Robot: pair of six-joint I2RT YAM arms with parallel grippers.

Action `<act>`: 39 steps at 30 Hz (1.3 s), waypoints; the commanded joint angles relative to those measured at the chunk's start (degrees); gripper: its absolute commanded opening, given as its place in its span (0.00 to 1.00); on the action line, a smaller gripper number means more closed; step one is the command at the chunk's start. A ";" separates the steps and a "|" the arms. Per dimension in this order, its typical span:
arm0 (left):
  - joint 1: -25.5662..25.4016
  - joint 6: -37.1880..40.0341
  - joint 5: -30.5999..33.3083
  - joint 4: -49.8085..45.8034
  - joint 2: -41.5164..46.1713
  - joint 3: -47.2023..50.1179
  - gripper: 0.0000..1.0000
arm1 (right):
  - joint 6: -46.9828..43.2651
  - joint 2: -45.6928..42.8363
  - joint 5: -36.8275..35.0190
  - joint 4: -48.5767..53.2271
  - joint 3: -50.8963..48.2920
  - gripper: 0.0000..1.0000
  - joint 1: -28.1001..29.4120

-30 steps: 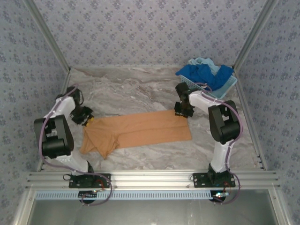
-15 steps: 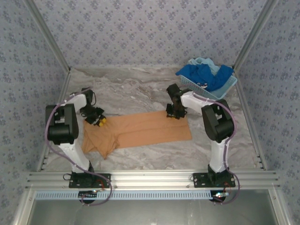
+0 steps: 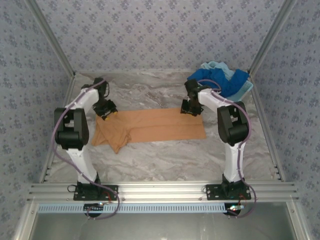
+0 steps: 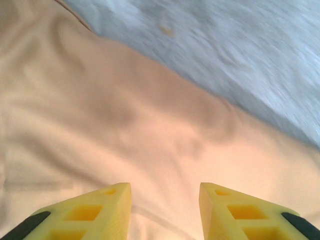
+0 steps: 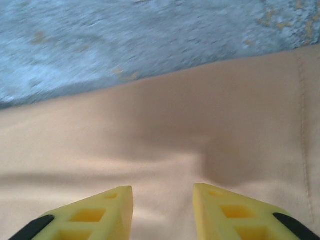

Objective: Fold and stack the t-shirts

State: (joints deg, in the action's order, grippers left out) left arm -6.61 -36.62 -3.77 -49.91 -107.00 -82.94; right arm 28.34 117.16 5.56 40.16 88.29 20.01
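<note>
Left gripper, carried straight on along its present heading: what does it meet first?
The left gripper would most likely meet the orange-tan t-shirt lying right ahead; depth is unclear.

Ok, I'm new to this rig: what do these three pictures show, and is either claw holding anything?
You have two robot arms bolted at the near edge of a marble-patterned table. The wide picture comes from a fixed camera above and behind them. The other two come from a camera on each wrist, looking past yellow fingers. An orange-tan t-shirt lies on the table between the arms. The left gripper hangs over its far left corner, the right gripper over its far right corner. Both are open and hold nothing. At the far right, a light blue basket holds a royal blue shirt and a pale aqua shirt.
</note>
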 commanded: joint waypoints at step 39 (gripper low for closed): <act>-27.67 10.98 10.86 -5.24 11.97 15.52 0.00 | 2.60 -28.48 3.53 -1.58 -22.99 0.38 4.97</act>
State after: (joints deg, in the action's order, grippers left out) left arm -34.83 -22.17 11.44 -53.58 -97.06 -65.80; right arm 30.46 90.00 9.82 37.54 66.06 24.69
